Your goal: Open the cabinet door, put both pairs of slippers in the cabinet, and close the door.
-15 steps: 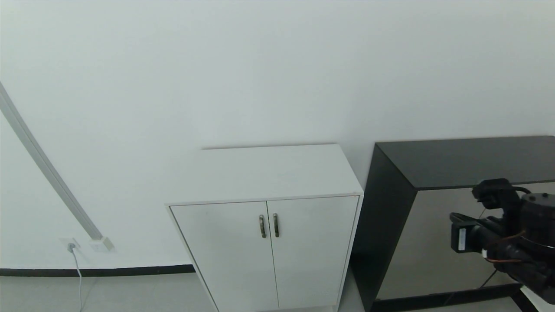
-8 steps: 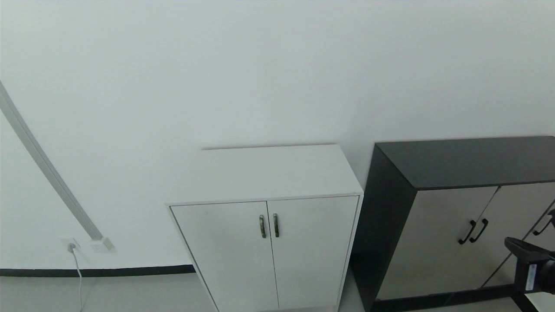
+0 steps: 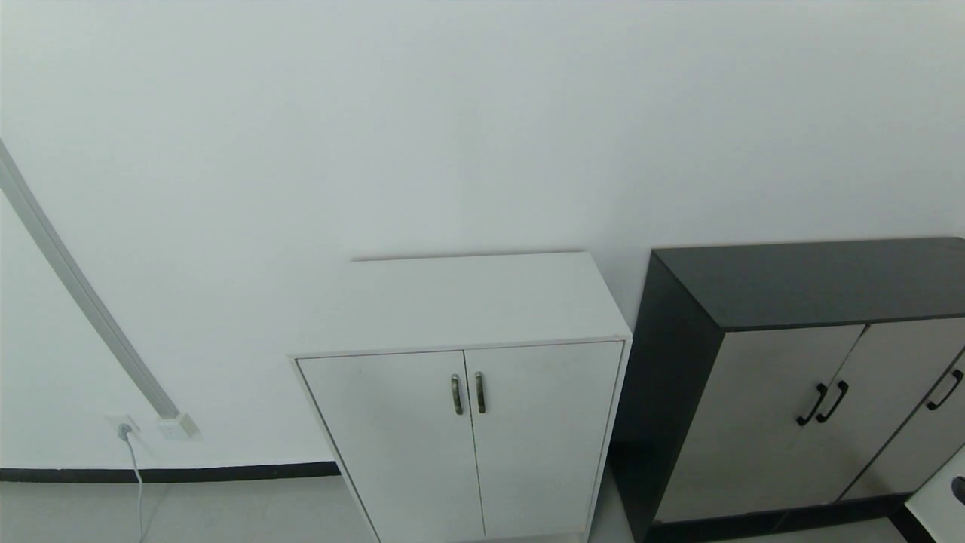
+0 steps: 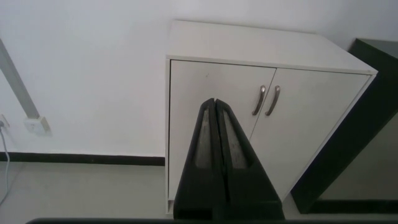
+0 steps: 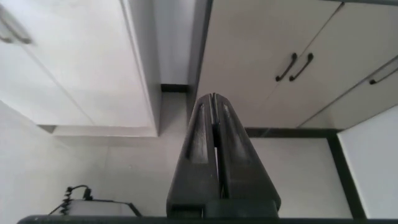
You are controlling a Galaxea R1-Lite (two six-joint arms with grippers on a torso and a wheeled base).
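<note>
The white cabinet [image 3: 528, 422] is seen with both doors shut — the left pincer [image 4: 215, 106] and right pincer [image 5: 214, 99] are pressed closed, apparently holding nothing.

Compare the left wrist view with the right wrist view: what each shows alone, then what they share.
Left wrist alone: the left gripper, shut, the white cabinet's top, a wall conduit. Right wrist alone: the right gripper, shut, black handles on the dark cabinet, a cabled device on the floor. Shared: the white cabinet's closed doors, the dark cabinet, floor.
</note>
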